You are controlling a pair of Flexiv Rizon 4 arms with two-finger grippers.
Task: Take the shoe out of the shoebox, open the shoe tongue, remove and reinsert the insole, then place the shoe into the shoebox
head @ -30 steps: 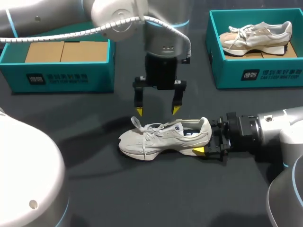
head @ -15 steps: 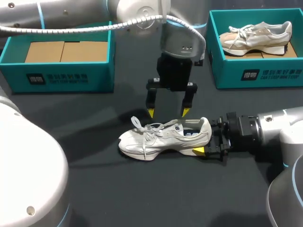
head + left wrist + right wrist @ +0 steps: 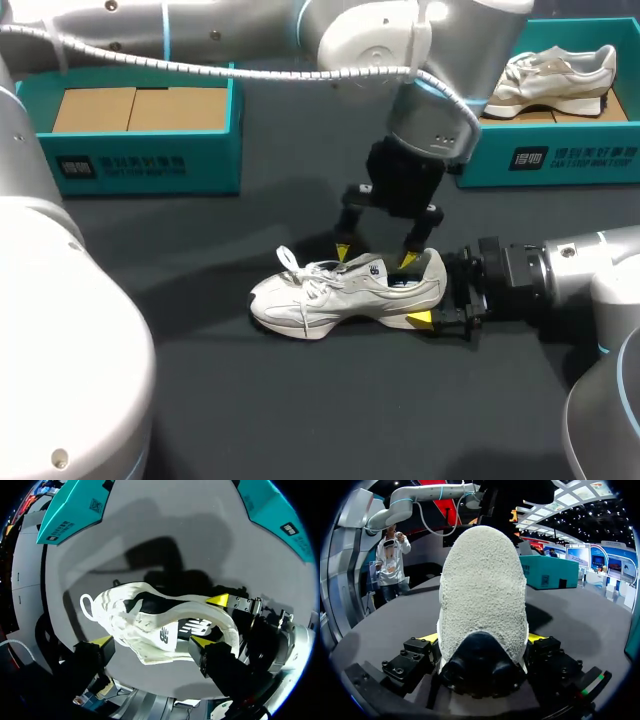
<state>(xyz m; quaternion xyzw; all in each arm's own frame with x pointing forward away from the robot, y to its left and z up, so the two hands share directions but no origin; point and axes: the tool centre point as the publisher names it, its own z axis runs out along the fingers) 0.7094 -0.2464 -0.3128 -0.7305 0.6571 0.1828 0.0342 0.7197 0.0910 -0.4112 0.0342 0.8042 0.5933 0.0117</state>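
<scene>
A white sneaker (image 3: 340, 295) lies on the dark table, toe to the left, and shows under my left gripper as the sneaker (image 3: 150, 630). My left gripper (image 3: 376, 257) hangs open just over its far side. One yellow tip is by the laces and the other by the heel collar, and this gripper (image 3: 150, 641) holds nothing. My right gripper (image 3: 435, 292) comes in level from the right and is shut on the sneaker's heel (image 3: 482, 600). That right gripper (image 3: 481, 639) has a finger pressed on each side of the heel. The insole is visible.
A teal shoebox (image 3: 130, 160) lined with cardboard stands at the back left. A second teal shoebox (image 3: 545, 160) at the back right holds another pale shoe (image 3: 550, 75). My left arm (image 3: 250, 40) stretches across the back of the table.
My left arm has swung right and come down, so its open gripper went from above the laces to just over the collar. The sneaker and my right gripper have stayed put.
</scene>
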